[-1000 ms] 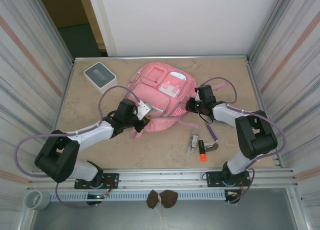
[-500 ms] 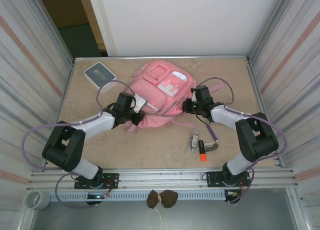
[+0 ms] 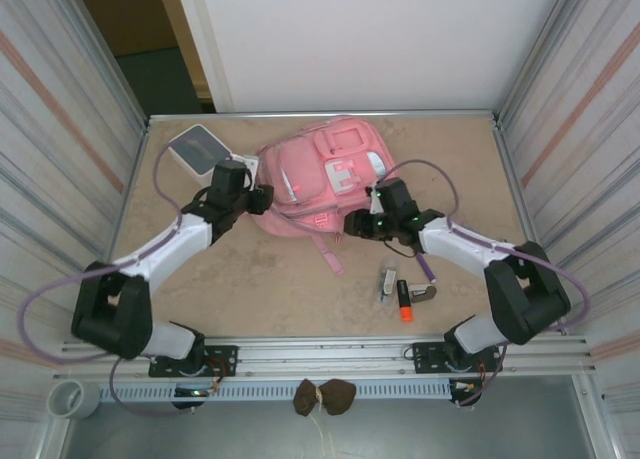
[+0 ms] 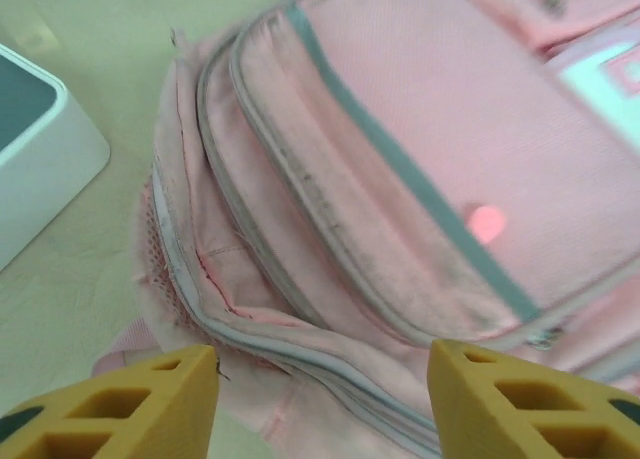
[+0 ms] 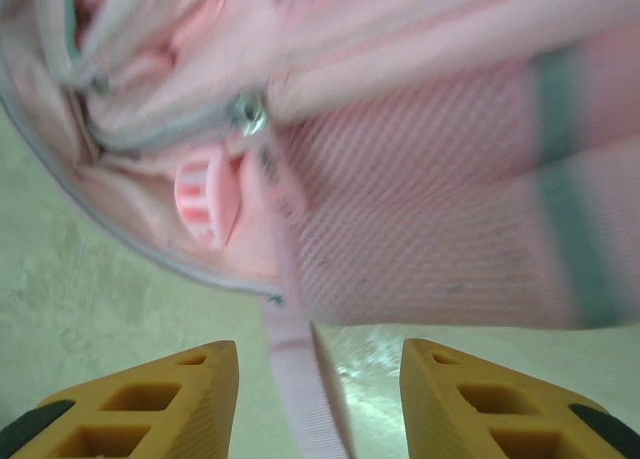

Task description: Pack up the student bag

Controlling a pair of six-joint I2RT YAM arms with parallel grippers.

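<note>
Scanning from the left, I find the grey-and-white box on the counter, outboard of my left pincer and a little beyond it. That pincer's fingers stand apart with nothing between them. Through its wrist camera the student bag lies straight ahead of the tips, its pale zip lines running across. The bag lies front pockets up between my two pincers, towards the far end of the counter. My right pincer sits at the bag's near right corner, fingers likewise apart. A pink strap trails between them without being pinched, and a zip pull shows just ahead and a touch left of the tips. Behind that pincer, back towards its base, lie a small orange-and-black stick and some small grey items. I judge the bag is laid out but not opened, with nothing packed. Next I'd want the right pincer closing on that zip pull while the left steadies the fabric
</note>
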